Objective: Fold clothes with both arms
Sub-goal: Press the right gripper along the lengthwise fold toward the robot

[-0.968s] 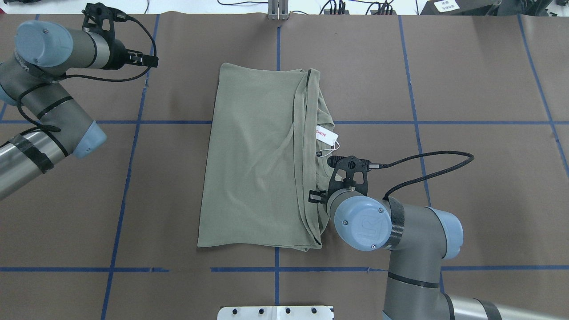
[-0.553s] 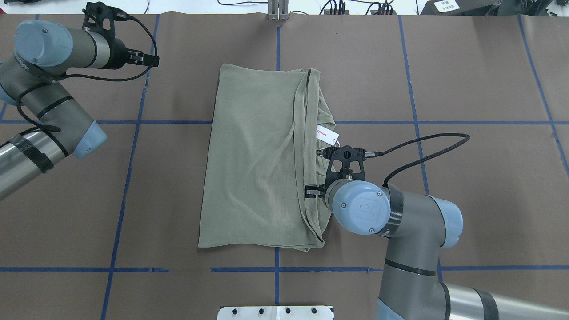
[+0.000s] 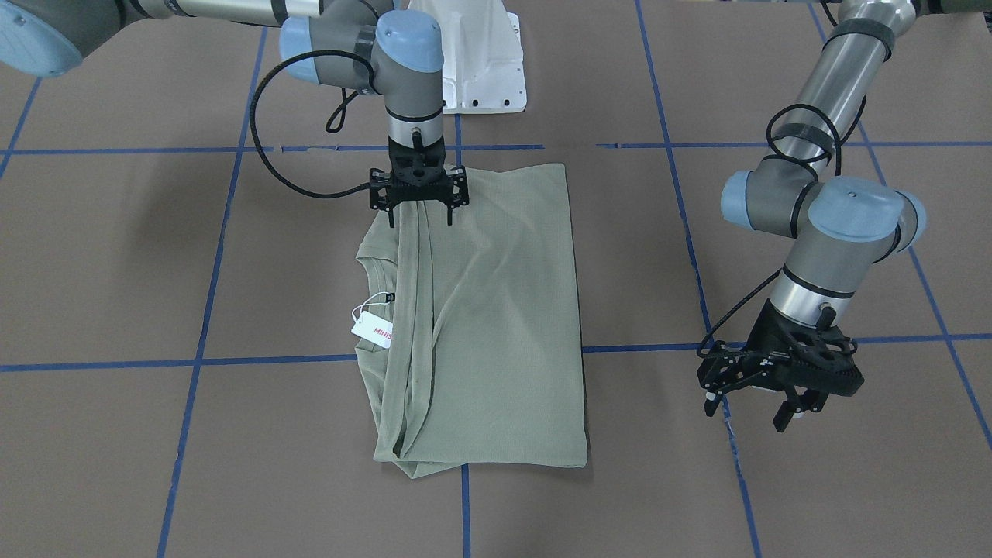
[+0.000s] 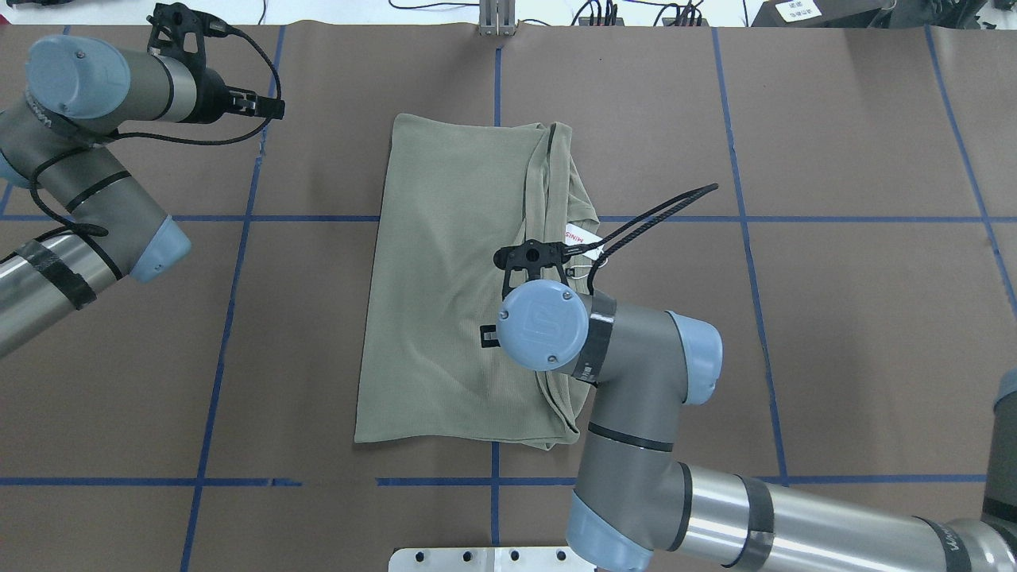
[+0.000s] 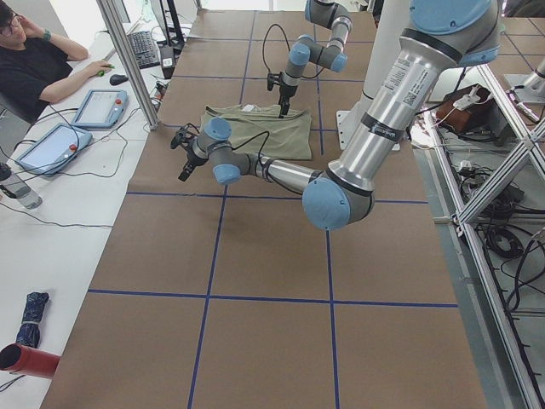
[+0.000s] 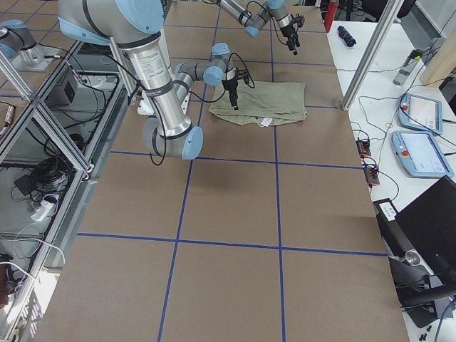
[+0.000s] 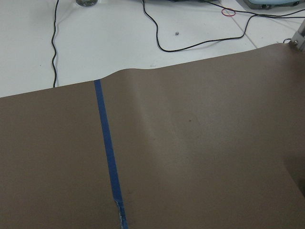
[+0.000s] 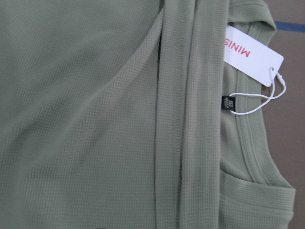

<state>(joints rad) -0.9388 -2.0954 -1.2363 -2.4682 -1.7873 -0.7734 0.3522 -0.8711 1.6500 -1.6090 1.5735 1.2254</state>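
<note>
Noting shirt (image 4: 445,278) folded lengthwise, flat at mid-table (image 4: 834,318), tag (image 3: 372,327) showing at collar side. Right gripper (image 3: 419,219) above doubled edge at robot's end of shirt, fingers spread (cloth contact unclear). Left gripper (image 3: 745,415) well apart from shirt, above table past its other long side, fingers likewise spread.

Right arm (image 4: 636,349) points down, fingers (image 3: 450,215) spread (left arm (image 3: 821,256) aside, likewise).

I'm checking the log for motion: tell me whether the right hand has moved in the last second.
Yes. In the overhead view the right hand went left, from the shirt's right edge in over the shirt, nearer the centre tape line.
</note>
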